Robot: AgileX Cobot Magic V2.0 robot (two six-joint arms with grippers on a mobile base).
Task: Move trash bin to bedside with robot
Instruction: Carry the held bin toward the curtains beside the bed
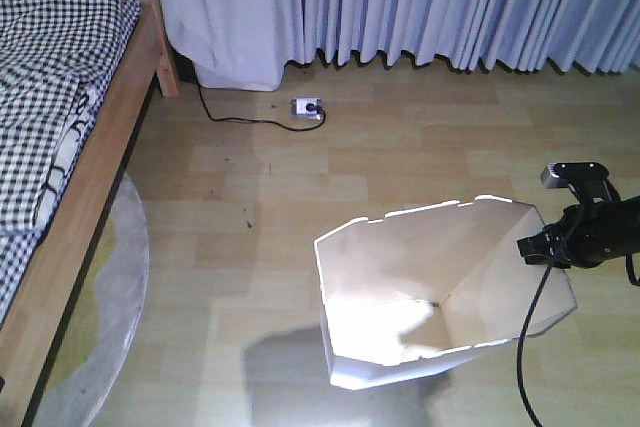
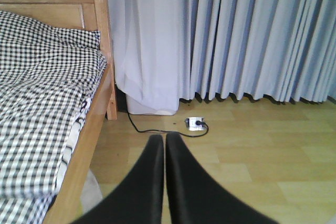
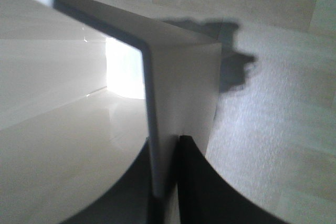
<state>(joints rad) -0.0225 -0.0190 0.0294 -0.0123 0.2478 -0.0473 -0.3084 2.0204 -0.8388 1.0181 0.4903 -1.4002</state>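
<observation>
The right pincer (image 3: 167, 148) pinches the rim wall of the trash bin (image 1: 345, 362), one finger inside and one outside. The left pincer (image 2: 165, 142) is pressed together, holding nothing. The bin hangs above the floor (image 1: 250, 177), well apart from the bed frame (image 1: 105, 147), off its side rail. A power strip (image 1: 307, 108) lies near the frame's corner post.

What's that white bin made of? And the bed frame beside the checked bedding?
The trash bin looks like thin, smooth white plastic: daylight glows through its walls and the inside has a soft sheen. The bed frame appears to be light wood with visible grain, probably satin-varnished.
</observation>
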